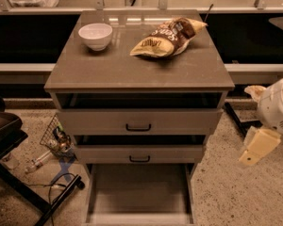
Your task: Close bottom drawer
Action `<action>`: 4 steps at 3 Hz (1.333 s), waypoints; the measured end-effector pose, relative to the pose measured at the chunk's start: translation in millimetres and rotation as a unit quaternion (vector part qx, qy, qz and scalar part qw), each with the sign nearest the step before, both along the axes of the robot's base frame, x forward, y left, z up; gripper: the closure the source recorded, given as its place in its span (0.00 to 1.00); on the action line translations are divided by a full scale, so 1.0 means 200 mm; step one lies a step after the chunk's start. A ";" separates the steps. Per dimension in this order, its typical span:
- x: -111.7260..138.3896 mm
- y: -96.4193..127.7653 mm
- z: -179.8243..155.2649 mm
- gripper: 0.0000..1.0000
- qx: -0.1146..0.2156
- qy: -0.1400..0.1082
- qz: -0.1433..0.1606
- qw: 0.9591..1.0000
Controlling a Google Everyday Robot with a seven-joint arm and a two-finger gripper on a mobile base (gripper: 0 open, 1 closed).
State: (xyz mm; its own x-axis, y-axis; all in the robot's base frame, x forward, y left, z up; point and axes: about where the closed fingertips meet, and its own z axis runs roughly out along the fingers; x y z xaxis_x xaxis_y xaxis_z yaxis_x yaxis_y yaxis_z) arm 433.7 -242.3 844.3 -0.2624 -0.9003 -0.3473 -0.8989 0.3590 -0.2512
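The bottom drawer (139, 194) is pulled far out of the cabinet (137, 72). Its long flat tray shows empty, and its front lies at the lower edge of the view with the handle out of sight. Above it sit the middle drawer (139, 153) and the top drawer (138, 121), each with a black bar handle and each standing slightly out. My gripper (260, 145), cream-coloured on a white arm (279, 108), hangs to the right of the cabinet. It touches nothing.
A white bowl (95, 35) and a chip bag (167, 37) lie on the cabinet top. On the floor to the left are a wire basket (55, 136), cables and a black stand (33, 192). A black leg (236, 119) stands to the right.
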 end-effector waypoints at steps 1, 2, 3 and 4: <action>-0.01 -0.09 -0.43 0.26 0.052 -0.022 -0.003 0.998; 0.00 -0.14 -0.66 0.50 0.082 -0.030 -0.005 0.996; -0.04 -0.19 -0.85 0.73 0.099 -0.009 -0.013 0.995; -0.04 -0.18 -0.87 1.00 0.101 -0.006 -0.012 0.995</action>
